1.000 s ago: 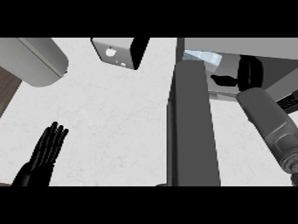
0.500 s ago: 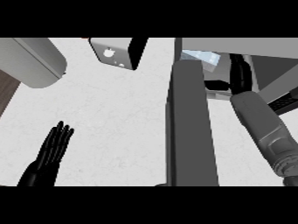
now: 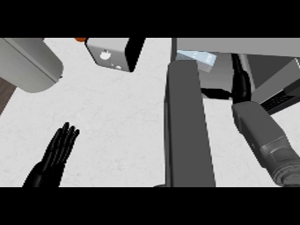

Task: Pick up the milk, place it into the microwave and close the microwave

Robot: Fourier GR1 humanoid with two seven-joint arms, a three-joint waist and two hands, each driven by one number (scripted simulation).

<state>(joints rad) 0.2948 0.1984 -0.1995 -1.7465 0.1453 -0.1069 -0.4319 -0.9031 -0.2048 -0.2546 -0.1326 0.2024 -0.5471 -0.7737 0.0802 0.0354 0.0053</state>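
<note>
Milk in the microwave

At upper right the right hand [image 3: 238,81] reaches past the open door [image 3: 188,127] into the microwave [image 3: 276,83]; its grip cannot be told. The milk [image 3: 198,59] sits just inside. Next: withdraw, close door. The left hand [image 3: 58,149] rests open, lower left.

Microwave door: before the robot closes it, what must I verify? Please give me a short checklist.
1. Milk inside the microwave: ok; a pale corner shows beyond the door.
2. Right hand free of the milk: cannot tell; its grip is not visible.
3. Right forearm out of the door's path: not ok; it reaches in beside the open door.
4. Microwave door open and unblocked on the counter side: ok.
5. Left hand away from the door: ok; it rests open at the lower left.
</note>
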